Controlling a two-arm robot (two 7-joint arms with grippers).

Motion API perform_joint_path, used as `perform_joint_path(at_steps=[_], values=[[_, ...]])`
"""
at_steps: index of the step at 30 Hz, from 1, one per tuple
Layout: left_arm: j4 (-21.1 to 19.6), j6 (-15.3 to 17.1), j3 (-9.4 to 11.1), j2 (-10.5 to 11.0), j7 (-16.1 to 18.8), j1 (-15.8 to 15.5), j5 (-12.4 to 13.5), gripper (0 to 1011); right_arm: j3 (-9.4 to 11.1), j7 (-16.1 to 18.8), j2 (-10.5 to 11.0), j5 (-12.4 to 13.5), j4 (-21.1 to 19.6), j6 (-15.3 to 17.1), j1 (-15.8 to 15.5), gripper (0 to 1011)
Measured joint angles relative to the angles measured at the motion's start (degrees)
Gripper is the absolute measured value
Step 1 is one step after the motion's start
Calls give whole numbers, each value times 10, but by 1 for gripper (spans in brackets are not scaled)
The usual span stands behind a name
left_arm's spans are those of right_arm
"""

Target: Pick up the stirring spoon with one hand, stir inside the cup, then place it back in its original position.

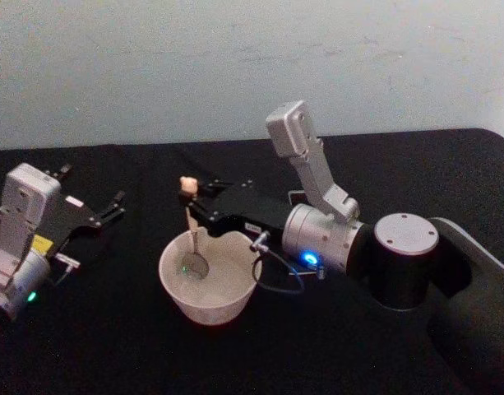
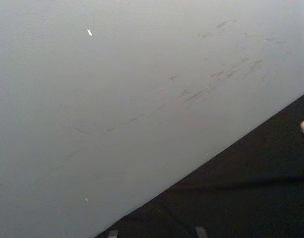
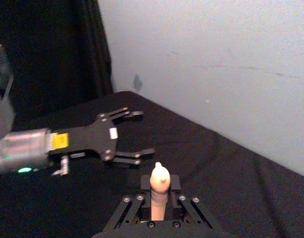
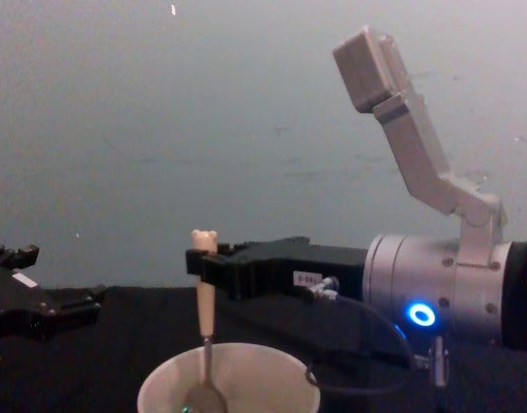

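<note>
Your right gripper [image 1: 189,200] is clamped on the stirring spoon [image 1: 191,234], high on the peach handle and just under the small bear head. The spoon stands almost upright, and its metal bowl is down inside the cup [image 1: 209,306], close to the bottom. The cup sits on the black desk [image 1: 104,346]. The left gripper [image 3: 141,133] is parked low at the left with its fingers spread apart, well away from the cup.

Please take care with the width of the stirring circle. If it is too wide, the spoon will press on the thin wall, and the cup may slide or tip. The hold is high on a slim handle, so I think the spoon can swing between the fingers if its bowl drags on the bottom. It would then hang crooked and land wrongly when you put it back. When you lift it out, the metal bowl could also catch the rim.
</note>
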Motion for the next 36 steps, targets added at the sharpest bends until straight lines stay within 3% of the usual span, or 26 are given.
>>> perform_joint_path(at_steps=[9,16,22,30,36], values=[[0,0,0,0,0,0,0,1002,21,-5,8,-1,3,-4,0,223],[0,0,0,0,0,0,0,1001,36,6,38,3,-29,-5,-21,224],[0,0,0,0,0,0,0,1001,45,26,73,22,-71,1,-47,223],[0,0,0,0,0,0,0,1002,38,50,110,46,-117,7,-77,223],[0,0,0,0,0,0,0,1001,21,56,111,51,-123,8,-79,223]])
